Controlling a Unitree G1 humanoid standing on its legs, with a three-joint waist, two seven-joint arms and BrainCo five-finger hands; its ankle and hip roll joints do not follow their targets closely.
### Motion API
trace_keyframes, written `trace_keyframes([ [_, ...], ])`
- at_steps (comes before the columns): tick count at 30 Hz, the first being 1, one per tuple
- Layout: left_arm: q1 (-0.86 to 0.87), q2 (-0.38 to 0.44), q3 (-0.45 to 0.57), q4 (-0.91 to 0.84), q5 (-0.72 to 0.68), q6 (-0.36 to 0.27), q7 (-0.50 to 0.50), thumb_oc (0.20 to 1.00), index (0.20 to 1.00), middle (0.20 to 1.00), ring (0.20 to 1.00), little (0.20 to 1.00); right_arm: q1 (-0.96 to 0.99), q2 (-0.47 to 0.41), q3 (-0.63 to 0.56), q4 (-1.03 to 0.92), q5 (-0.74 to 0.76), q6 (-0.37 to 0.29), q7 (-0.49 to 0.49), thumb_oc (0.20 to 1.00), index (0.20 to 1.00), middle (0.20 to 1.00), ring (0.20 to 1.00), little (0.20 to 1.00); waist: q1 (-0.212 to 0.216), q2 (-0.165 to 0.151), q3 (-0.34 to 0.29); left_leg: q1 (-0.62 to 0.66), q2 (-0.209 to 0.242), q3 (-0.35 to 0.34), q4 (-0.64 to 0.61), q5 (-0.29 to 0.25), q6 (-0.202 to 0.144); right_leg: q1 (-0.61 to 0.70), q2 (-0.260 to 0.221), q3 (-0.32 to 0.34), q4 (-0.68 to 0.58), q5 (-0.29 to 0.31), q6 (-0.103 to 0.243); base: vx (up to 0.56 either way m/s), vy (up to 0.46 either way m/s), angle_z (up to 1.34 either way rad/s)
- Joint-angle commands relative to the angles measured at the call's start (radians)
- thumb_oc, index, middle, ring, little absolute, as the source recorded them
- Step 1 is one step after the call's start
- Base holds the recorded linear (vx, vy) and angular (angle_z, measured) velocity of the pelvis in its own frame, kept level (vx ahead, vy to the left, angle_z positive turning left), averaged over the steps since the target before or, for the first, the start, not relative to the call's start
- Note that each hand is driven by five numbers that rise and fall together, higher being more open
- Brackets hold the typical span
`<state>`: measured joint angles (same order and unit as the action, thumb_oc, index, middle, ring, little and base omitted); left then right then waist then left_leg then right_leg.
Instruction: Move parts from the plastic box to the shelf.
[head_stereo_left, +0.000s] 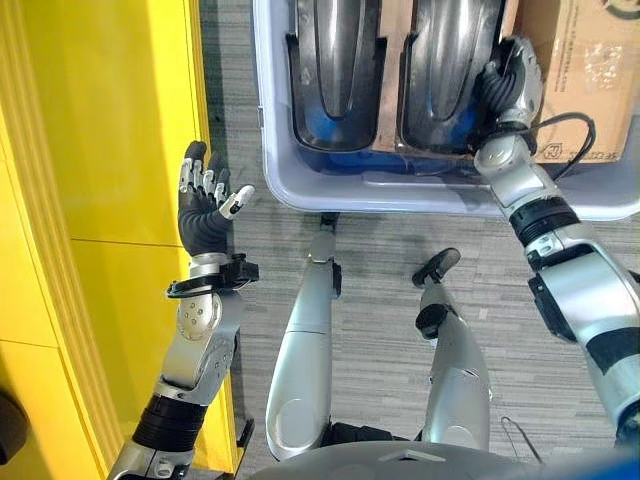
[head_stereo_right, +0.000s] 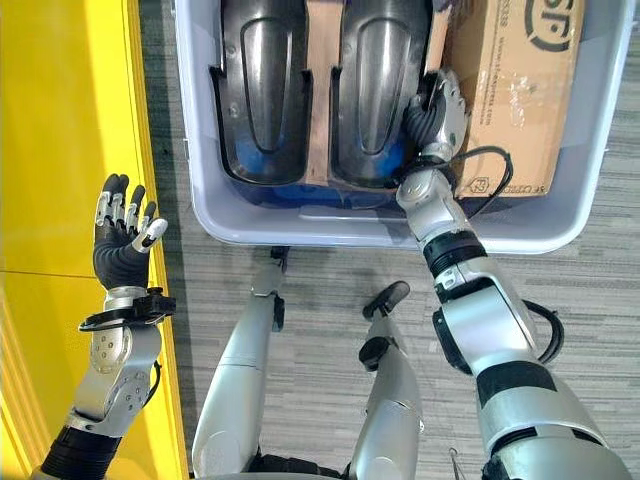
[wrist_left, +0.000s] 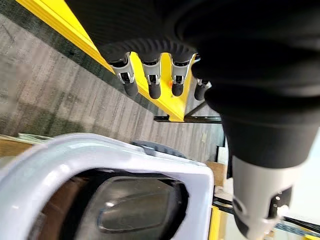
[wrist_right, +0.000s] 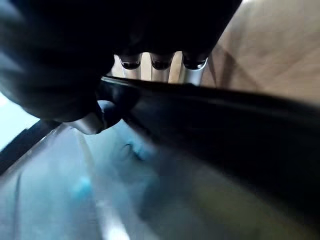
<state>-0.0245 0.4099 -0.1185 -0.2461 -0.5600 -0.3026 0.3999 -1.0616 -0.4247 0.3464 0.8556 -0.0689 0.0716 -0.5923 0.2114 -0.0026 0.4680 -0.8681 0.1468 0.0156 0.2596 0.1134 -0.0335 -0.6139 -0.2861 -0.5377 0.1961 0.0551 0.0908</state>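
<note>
Two parts: both in the box (head_stereo_right: 600, 150), side by side, upper middle of the frame; left part (head_stereo_right: 262, 95) and right part (head_stereo_right: 378, 90).
Progress: judged early. No part is out of the box yet; both are left to carry over.
Step in hand: taking hold of the right part at its right edge.
Right hand (head_stereo_right: 436, 112): inside the box, upper right of centre. In the right wrist view the fingers (wrist_right: 159, 61) go behind the part's thin dark edge with the thumb (wrist_right: 90, 120) on the near side, so it is pinching that edge.
Left hand (head_stereo_left: 208, 200): raised at the left of the frame, clear of the box, palm facing inward, fingers straight and loose, holding nothing. It sits just beside the yellow panel (head_stereo_left: 120, 140).
Shelf: yellow structure along the left side, taken to be the shelf; I cannot tell which level is meant.
Parts, look: dark, glossy, curved shells with a raised rounded centre and a flat rim, notched at the sides. Something blue shows under their lower ends.
Box: pale grey plastic, rounded rim, on striped grey floor.
Carton (head_stereo_right: 515, 85): brown cardboard, standing in the right end of the box, just beside the right part.
Handling guess: hard and smooth, so the thin rim could slip in a pinch.
</note>
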Motion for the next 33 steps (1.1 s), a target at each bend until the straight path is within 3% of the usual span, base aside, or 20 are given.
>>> trace_keyframes([
  [1, 0.025, 0.031, 0.011, -0.071, 0.005, -0.044, 0.005, 1.000, 1.000, 1.000, 1.000, 1.000, 0.067, 0.024, -0.028, -0.088, 0.047, -0.033, -0.002, 0.200, 0.200, 0.200, 0.200, 0.200, 0.012, -0.025, 0.052, 0.151, 0.003, -0.028, -0.080, -0.091, -0.049, 0.072, -0.079, 0.101, 0.061, -0.047, 0.097, -0.03, -0.020, -0.06],
  [22, 0.078, 0.034, 0.081, -0.033, -0.002, 0.022, -0.036, 1.000, 1.000, 1.000, 1.000, 1.000, 0.391, 0.085, -0.218, -0.644, 0.203, -0.152, 0.055, 0.200, 0.200, 0.200, 0.200, 0.200, -0.026, -0.026, 0.049, 0.456, 0.014, 0.018, -0.150, -0.069, -0.055, 0.324, -0.083, 0.132, 0.010, -0.046, 0.098, -0.01, -0.010, -0.04],
  [26, 0.092, 0.037, 0.088, -0.024, -0.002, 0.036, -0.050, 1.000, 1.000, 1.000, 1.000, 1.000, 0.486, 0.101, -0.232, -0.731, 0.254, -0.176, 0.092, 0.200, 0.200, 0.200, 0.200, 0.200, -0.047, -0.027, 0.017, 0.497, 0.020, 0.028, -0.162, -0.069, -0.057, 0.354, -0.080, 0.139, -0.006, -0.043, 0.100, 0.03, 0.003, -0.08],
  [28, 0.112, 0.035, 0.096, -0.028, -0.003, 0.053, -0.070, 1.000, 1.000, 1.000, 1.000, 1.000, 0.583, 0.128, -0.239, -0.783, 0.374, -0.209, 0.149, 0.200, 0.200, 0.200, 0.200, 0.200, -0.065, -0.029, -0.009, 0.522, 0.026, 0.046, -0.172, -0.048, -0.050, 0.375, -0.078, 0.132, -0.028, -0.018, 0.092, 0.00, -0.007, -0.12],
  [29, 0.123, 0.035, 0.105, -0.024, -0.006, 0.059, -0.075, 1.000, 1.000, 1.000, 1.000, 1.000, 0.624, 0.133, -0.245, -0.805, 0.408, -0.214, 0.165, 0.200, 0.200, 0.200, 0.200, 0.200, -0.071, -0.028, -0.028, 0.547, 0.030, 0.042, -0.183, -0.066, -0.059, 0.395, -0.073, 0.143, -0.036, -0.034, 0.103, 0.04, -0.012, -0.06],
  [33, 0.149, 0.028, 0.122, -0.015, -0.009, 0.077, -0.106, 1.000, 1.000, 1.000, 1.000, 1.000, 0.734, 0.143, -0.260, -0.888, 0.478, -0.227, 0.229, 0.200, 0.200, 0.200, 0.200, 0.200, -0.101, -0.029, -0.080, 0.584, 0.036, 0.064, -0.199, -0.049, -0.057, 0.428, -0.074, 0.143, -0.071, -0.011, 0.096, 0.02, -0.002, -0.08],
])
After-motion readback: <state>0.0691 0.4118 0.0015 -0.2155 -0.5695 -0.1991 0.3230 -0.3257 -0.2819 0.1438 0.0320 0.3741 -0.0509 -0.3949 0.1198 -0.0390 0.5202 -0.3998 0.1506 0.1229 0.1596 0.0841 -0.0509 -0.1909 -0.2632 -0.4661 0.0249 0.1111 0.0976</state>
